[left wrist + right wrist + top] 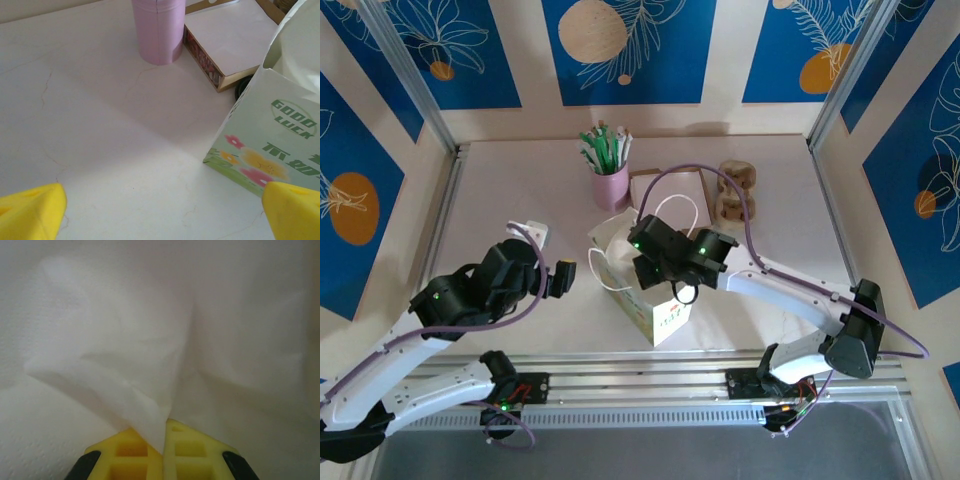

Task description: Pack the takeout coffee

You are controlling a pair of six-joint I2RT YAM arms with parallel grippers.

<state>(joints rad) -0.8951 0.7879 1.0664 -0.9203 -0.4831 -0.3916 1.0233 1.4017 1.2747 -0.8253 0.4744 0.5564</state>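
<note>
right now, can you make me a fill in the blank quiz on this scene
The right gripper is ___ on a fold of white tissue paper.
The left gripper hangs ___ above the table.
The green-and-white sticks stand in a ___ cup.
Missing: shut, open, pink.

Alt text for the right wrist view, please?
The right pincer is shut on a fold of white tissue paper, which is pinched between its yellow fingers. Crumpled tissue paper spreads behind it.

pink stick cup just beside flat box; brown cup carrier near
</note>
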